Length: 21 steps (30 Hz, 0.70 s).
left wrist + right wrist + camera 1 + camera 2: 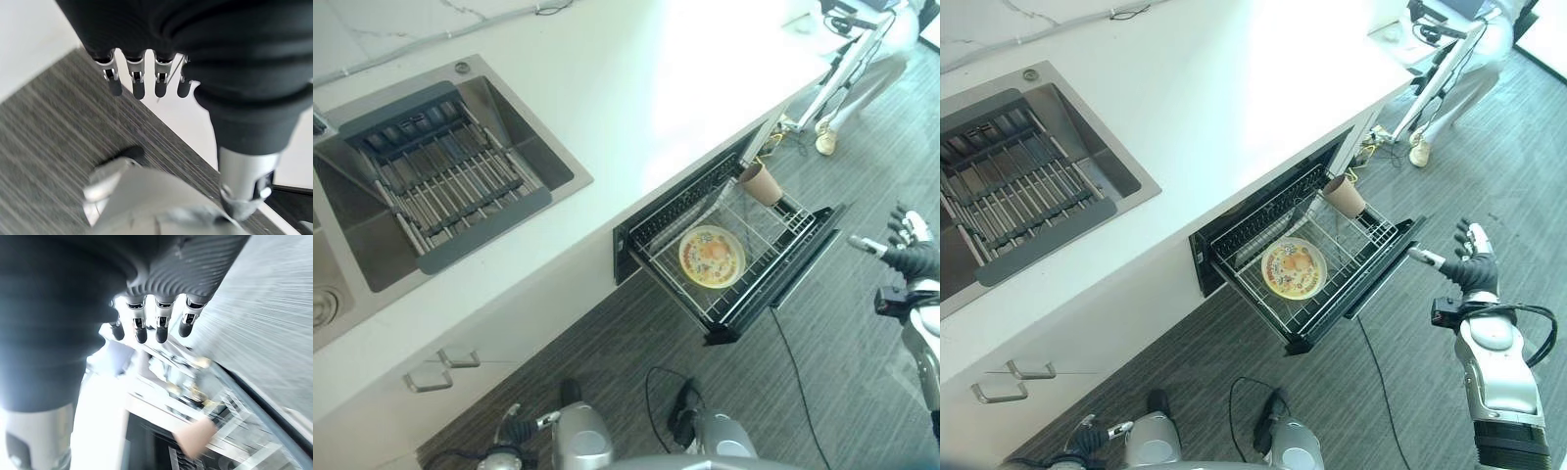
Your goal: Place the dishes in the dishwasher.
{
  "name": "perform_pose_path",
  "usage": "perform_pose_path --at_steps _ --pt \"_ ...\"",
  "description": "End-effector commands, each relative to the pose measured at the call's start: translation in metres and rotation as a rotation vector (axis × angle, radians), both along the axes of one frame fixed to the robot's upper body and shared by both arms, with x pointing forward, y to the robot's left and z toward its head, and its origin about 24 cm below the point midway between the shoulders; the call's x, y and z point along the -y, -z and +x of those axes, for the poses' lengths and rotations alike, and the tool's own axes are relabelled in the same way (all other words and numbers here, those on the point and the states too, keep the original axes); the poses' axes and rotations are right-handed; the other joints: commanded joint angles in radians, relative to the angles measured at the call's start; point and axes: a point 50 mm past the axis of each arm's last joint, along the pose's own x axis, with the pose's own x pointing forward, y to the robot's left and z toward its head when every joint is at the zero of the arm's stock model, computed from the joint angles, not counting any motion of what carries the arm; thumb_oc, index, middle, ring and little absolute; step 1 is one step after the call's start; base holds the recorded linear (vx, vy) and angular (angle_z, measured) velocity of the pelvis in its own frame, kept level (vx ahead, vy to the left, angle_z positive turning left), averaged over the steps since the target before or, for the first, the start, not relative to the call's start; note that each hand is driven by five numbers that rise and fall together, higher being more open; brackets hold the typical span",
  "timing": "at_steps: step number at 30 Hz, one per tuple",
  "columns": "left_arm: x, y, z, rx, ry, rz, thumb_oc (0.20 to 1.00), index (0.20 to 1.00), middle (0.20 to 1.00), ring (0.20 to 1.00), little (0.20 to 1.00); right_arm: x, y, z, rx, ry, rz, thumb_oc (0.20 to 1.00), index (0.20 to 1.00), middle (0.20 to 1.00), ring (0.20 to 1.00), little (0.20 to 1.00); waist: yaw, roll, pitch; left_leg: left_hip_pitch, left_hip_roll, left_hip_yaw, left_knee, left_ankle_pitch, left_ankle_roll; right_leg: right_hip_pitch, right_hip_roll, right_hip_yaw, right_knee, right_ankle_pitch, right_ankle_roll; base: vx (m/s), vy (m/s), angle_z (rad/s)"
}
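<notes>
The dishwasher drawer (790, 277) stands pulled out from under the counter, its wire rack showing. A yellow patterned plate (712, 256) lies flat in the rack. At the rack's far corner a tan cup (760, 182) leans on its side; it shows blurred in the right wrist view (195, 438). My right hand (1474, 264) hovers to the right of the drawer's front, apart from it, open and empty, its fingers (140, 328) straight. Low by the floor at the near left, my left hand (509, 431) hangs open with nothing in its fingers (139, 83).
A steel sink (533, 142) with a dark drying rack (440, 176) is set in the white counter (636, 98). Cabinet handles (440, 367) show below it. A person's legs (862, 59) stand at the far right. Grey plank floor (607, 343) surrounds the drawer.
</notes>
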Motion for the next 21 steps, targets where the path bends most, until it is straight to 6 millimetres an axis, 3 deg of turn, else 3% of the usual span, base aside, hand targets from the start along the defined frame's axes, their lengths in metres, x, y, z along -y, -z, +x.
perform_pose_path --at_steps 1,3,6,7,10,15,16,21 --pt "-0.011 -0.005 0.004 -0.028 0.037 0.129 1.0 1.0 1.0 1.0 1.0 0.008 -0.033 -0.004 0.193 0.045 -0.036 0.2 0.2 0.2 0.2 0.2 0.007 0.039 -0.004 0.01 -0.015 -0.072 -0.097 0.056 0.036 0.001 -0.104 0.107 0.079 -0.012 0.132 -0.09 -0.317 0.16" --pt "-0.016 -0.008 0.013 -0.019 0.02 0.16 1.0 1.0 1.0 1.0 1.0 0.009 -0.032 -0.001 0.186 0.07 -0.04 0.2 0.2 0.2 0.2 0.2 0.014 0.05 -0.015 0.006 0.003 -0.08 -0.075 0.048 0.037 0.02 -0.133 0.101 0.072 -0.009 0.133 -0.12 -0.352 0.19" --pt "-0.015 -0.005 0.014 -0.034 0.023 0.167 1.0 1.0 1.0 1.0 1.0 0.012 -0.026 0.003 0.167 0.103 -0.03 0.2 0.2 0.2 0.2 0.2 0.024 0.055 -0.029 0.006 0.038 -0.085 -0.046 0.048 0.011 0.062 -0.113 0.076 0.005 -0.045 0.136 -0.02 -0.393 -0.03" --pt "-0.007 0.002 -0.001 -0.071 0.011 0.163 1.0 1.0 1.0 1.0 1.0 0.021 -0.016 0.008 0.115 0.143 0.053 0.2 0.2 0.2 0.2 0.2 0.043 0.073 -0.045 0.034 0.056 -0.115 -0.073 0.066 -0.015 0.108 -0.098 0.051 -0.044 -0.044 0.13 -0.02 -0.336 -0.16" --pt "-0.007 0.009 -0.019 -0.111 -0.028 0.151 1.0 1.0 1.0 1.0 1.0 0.033 -0.001 0.009 0.078 0.208 0.122 0.2 0.2 0.2 0.2 0.2 0.057 0.084 -0.062 0.063 0.059 -0.115 -0.111 0.081 -0.026 0.132 -0.099 0.026 -0.056 -0.049 0.123 -0.01 -0.117 -0.13" --pt "-0.013 0.013 -0.037 -0.183 -0.108 0.147 1.0 1.0 1.0 1.0 1.0 0.043 0.035 0.005 -0.018 0.278 0.228 0.2 0.2 0.2 0.2 0.2 0.061 0.094 -0.088 0.108 0.044 -0.105 -0.146 0.085 -0.032 0.154 -0.108 -0.006 -0.061 -0.052 0.123 0.02 0.012 0.15" --pt "-0.014 0.014 -0.039 -0.197 -0.087 0.161 1.0 1.0 1.0 1.0 1.0 0.048 0.058 0.003 -0.074 0.311 0.307 0.2 0.2 0.2 0.2 0.2 0.067 0.098 -0.105 0.128 0.027 -0.105 -0.16 0.082 -0.027 0.168 -0.113 -0.019 -0.065 -0.051 0.125 0.05 0.046 0.15" --pt "-0.014 0.014 -0.036 -0.201 -0.051 0.168 1.0 1.0 1.0 1.0 1.0 0.052 0.081 0.002 -0.166 0.336 0.371 0.2 0.2 0.2 0.2 0.2 0.085 0.102 -0.125 0.147 0.005 -0.115 -0.173 0.073 -0.014 0.185 -0.125 -0.033 -0.07 -0.048 0.131 0.05 0.044 0.2"
